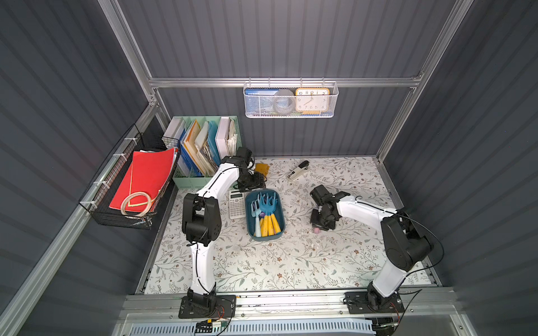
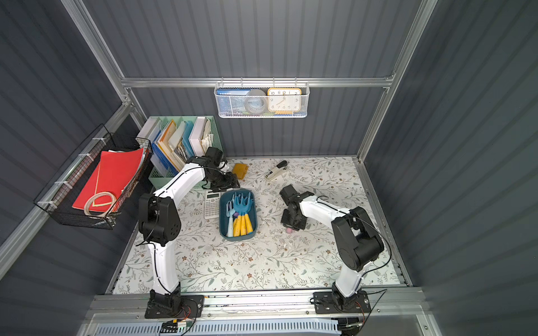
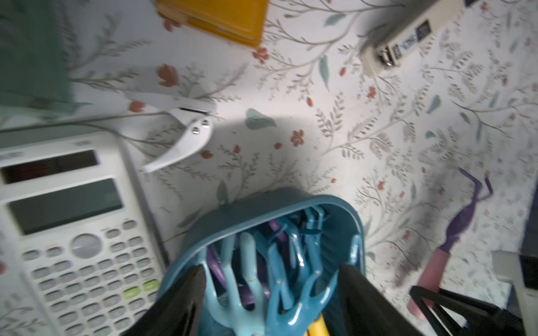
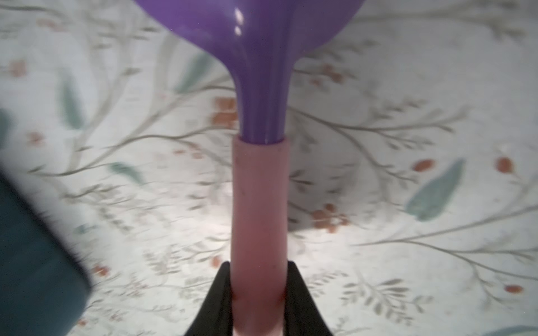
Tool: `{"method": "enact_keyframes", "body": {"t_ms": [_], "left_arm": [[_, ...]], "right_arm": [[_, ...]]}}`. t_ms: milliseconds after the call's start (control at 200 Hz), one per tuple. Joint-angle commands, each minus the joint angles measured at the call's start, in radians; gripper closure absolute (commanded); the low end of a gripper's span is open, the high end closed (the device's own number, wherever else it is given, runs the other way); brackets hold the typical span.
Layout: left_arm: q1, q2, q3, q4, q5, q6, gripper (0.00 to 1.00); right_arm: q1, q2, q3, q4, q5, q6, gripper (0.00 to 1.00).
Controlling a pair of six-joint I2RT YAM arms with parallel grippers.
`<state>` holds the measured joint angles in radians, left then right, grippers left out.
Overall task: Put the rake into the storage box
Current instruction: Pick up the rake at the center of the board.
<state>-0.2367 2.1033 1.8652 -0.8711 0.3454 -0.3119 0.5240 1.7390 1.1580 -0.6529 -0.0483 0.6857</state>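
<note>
The rake (image 4: 260,203) has a purple head and a pink handle. My right gripper (image 4: 260,270) is shut on that handle, both fingers pressing its sides, low over the floral mat to the right of the storage box. In both top views only the pink handle end (image 1: 316,231) (image 2: 289,230) shows under the right wrist. The storage box (image 1: 249,215) (image 2: 222,215) is a dark teal tray holding several blue rakes with yellow handles (image 1: 266,203). My left gripper (image 3: 272,270) is open above the box's far end, with its fingers on either side of the rake heads.
A white calculator (image 1: 236,203) lies against the box's left side. A white hole punch (image 3: 186,128), a yellow pad (image 1: 262,168) and a stapler (image 1: 298,171) lie behind the box. A mint file holder (image 1: 203,145) stands at the back left, beside a black wire basket (image 1: 131,186).
</note>
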Motion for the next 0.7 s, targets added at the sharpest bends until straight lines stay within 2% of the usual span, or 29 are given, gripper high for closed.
{"method": "enact_keyframes", "body": {"t_ms": [0,125,320,530,695], "left_arm": [[0.004,-0.028,-0.019,0.020,0.251,0.052,0.22],[0.003,-0.045,-0.031,0.037,0.383,0.093,0.21],[0.004,-0.113,-0.104,0.127,0.491,0.118,0.21],[0.002,-0.171,-0.160,0.189,0.584,0.153,0.22],[0.004,-0.167,-0.158,0.192,0.599,0.153,0.22]], "right_arm": [[0.039,-0.024,0.088,0.024,-0.023,-0.153,1.00],[0.053,-0.041,0.127,0.064,-0.118,-0.212,1.00],[0.071,-0.014,0.199,0.060,-0.229,-0.256,1.00],[0.104,0.045,0.289,0.034,-0.254,-0.300,1.00],[0.144,0.092,0.358,-0.005,-0.272,-0.355,1.00]]}}
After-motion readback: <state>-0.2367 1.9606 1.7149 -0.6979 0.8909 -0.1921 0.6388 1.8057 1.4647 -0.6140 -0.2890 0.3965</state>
